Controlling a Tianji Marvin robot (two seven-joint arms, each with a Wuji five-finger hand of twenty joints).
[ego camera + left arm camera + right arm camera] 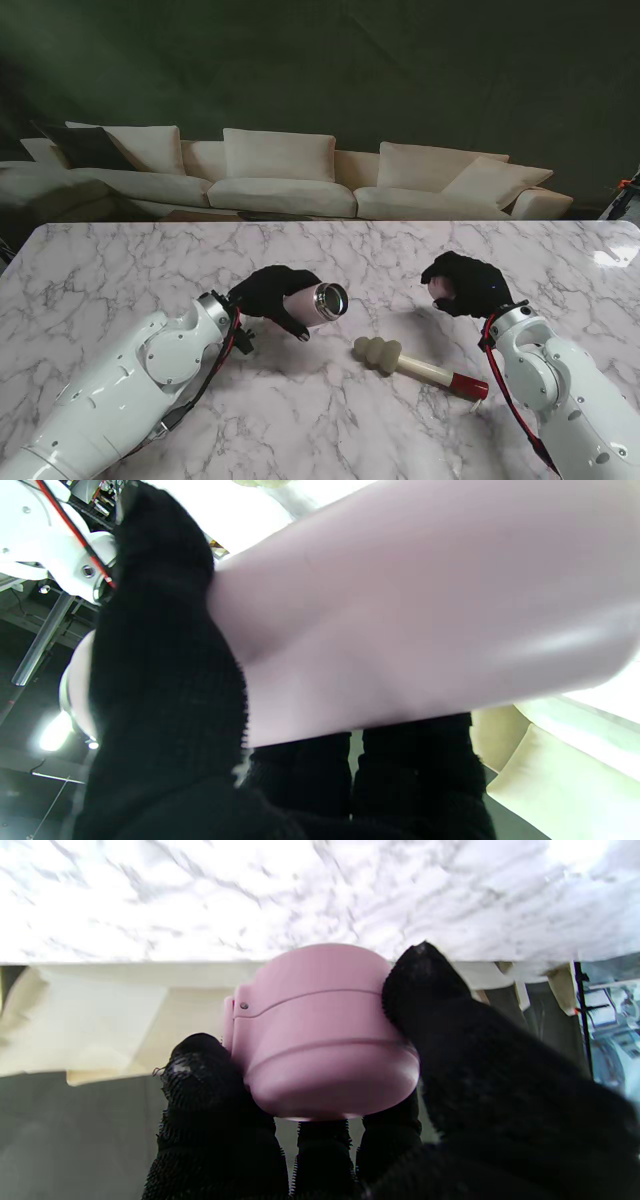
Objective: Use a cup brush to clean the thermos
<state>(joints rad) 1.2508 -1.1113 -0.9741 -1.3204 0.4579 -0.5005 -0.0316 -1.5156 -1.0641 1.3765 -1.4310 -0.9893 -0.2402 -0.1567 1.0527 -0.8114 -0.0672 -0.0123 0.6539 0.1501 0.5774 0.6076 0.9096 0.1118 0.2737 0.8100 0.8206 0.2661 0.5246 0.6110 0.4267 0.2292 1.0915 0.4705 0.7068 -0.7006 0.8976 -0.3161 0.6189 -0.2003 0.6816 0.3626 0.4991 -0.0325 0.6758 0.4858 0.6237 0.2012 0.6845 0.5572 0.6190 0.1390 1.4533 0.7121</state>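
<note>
The left hand (272, 293) grasps the pink thermos (318, 303) above the table (120, 270), lying sideways, with its open mouth toward the right hand (466, 284). The right hand's fingers (200, 1075) grip the pink lid (320, 1030). The brush (418, 368) lies on the table between both arms, nearer to me, touching neither hand.

Pale pink thermos (312, 303), pink lid (320, 1035), cream-and-red cup brush (420, 368), grey-veined white marble table (330, 420).
</note>
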